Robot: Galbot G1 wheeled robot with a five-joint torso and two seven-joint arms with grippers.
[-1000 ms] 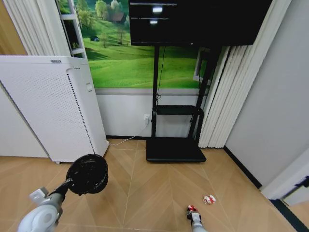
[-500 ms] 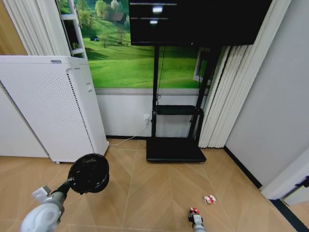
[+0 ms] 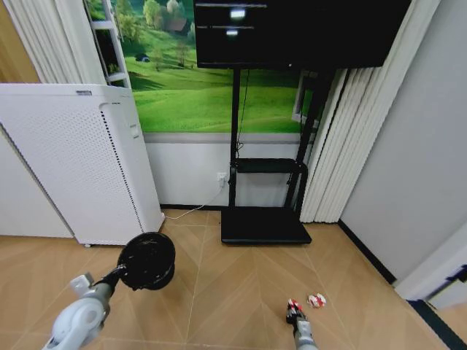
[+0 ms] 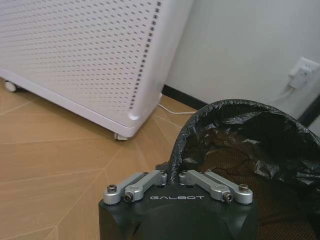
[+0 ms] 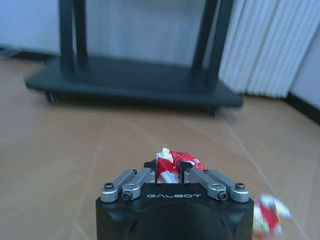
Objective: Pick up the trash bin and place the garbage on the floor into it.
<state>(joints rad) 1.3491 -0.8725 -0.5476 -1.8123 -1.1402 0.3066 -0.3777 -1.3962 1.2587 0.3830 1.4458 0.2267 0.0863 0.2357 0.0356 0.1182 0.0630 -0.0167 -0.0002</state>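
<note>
My right gripper (image 5: 170, 170) pinches a red-white wrapper (image 5: 175, 162) above the floor (image 3: 233, 284); second wrapper (image 3: 317, 300) lies just beside. My left gripper (image 4: 172, 175) clamps the bin (image 3: 147, 260) rim (black liner inside), held up near the white appliance (image 3: 73, 160).

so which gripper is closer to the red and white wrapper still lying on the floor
Right. The right gripper, shut on another crumpled red-and-white wrapper, sits just beside the loose red-and-white wrapper. The left gripper holds the black mesh trash bin far across the floor.
</note>
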